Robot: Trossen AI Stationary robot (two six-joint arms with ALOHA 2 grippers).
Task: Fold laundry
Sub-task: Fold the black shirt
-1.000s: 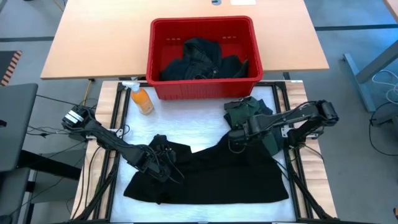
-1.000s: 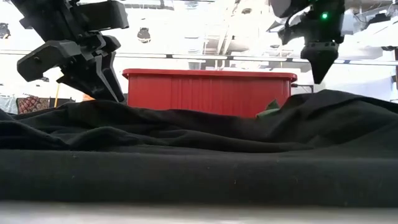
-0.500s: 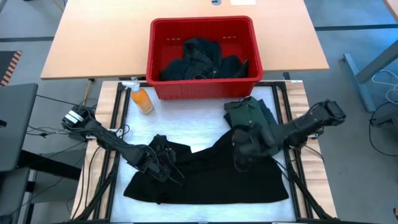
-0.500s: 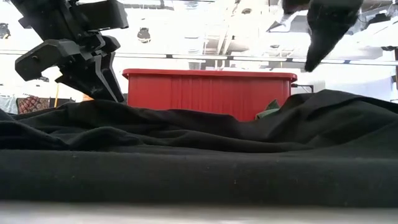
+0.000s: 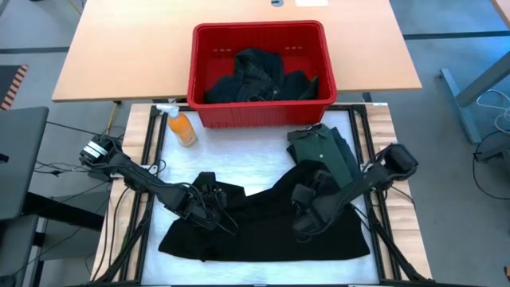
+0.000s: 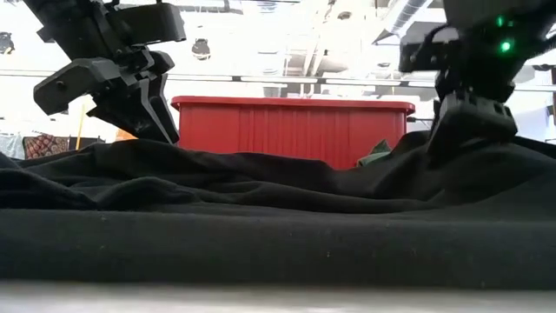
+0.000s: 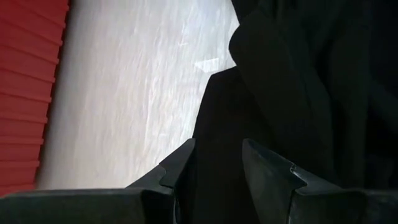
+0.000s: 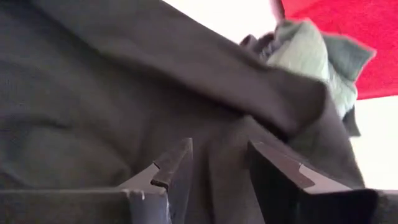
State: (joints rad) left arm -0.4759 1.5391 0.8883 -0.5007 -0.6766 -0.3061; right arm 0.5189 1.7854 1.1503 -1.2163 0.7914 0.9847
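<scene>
Black cloth filled the near half of the worktop (image 5: 159, 131): we saw the black garment (image 5: 263, 227) spread with its long axis running nine to three o'clock. No writing was legible on anything. The left gripper (image 5: 209, 209) sat at its nine-o'clock end, fingers (image 7: 180, 165) open just above the cloth. The right gripper (image 5: 305, 217) pressed down near three o'clock, its fingers apart astride a ridge of cloth. A green shirt (image 5: 323, 150) lay toward one o'clock, beside the red basket (image 5: 199, 76), which held more dark laundry (image 5: 259, 76).
</scene>
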